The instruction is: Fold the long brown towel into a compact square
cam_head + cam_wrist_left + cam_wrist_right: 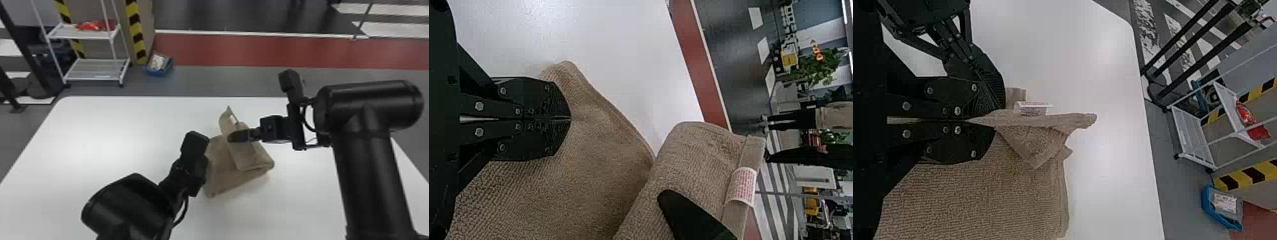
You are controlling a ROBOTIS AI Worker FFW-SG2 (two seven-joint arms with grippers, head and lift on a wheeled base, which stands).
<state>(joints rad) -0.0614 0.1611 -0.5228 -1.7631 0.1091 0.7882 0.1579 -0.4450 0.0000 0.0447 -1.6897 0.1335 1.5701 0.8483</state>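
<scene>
The brown towel [220, 172] lies folded in layers on the white table, with one raised flap standing up at its far side. My right gripper [230, 138] holds that flap from the right; in the right wrist view the towel [978, 200] has an edge pinched between the fingers of the right gripper [975, 121], beside a white tag [1032, 108]. My left gripper [194, 172] is at the towel's left side. Over the towel [594, 150] in the left wrist view, the left gripper [569, 118] is shut, with no cloth visible between its fingertips.
The white table [111, 143] extends around the towel, its far edge beyond the raised flap. The two grippers are close together, with the left one's dark fingers right beside the right one's. A white rack [95, 68] and a blue bin [159, 65] stand on the floor beyond.
</scene>
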